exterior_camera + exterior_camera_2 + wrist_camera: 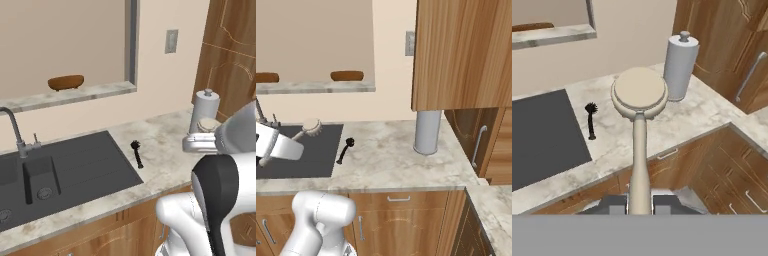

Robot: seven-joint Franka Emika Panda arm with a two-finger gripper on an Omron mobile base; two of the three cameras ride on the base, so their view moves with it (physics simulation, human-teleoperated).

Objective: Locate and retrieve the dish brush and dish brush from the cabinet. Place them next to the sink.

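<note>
In the hand view my gripper (640,205) is shut on the thin handle of the pale beige dish brush (639,92). Its round head points out over the marble counter (707,112), above the counter's front edge. The same brush head (312,127) hovers over the sink's right part in the right base view. The black dish brush (136,153) lies flat on the counter just right of the dark grey sink (75,170), also seen as black dish brush (590,120). The light-brown cabinet (466,55) hangs on the wall at the right.
A grey paper-towel roll (206,111) stands on the counter under the cabinet. A steel tap (15,131) rises behind the sink. A brown chair back shows behind the window ledge. Drawer fronts (401,220) run below the counter.
</note>
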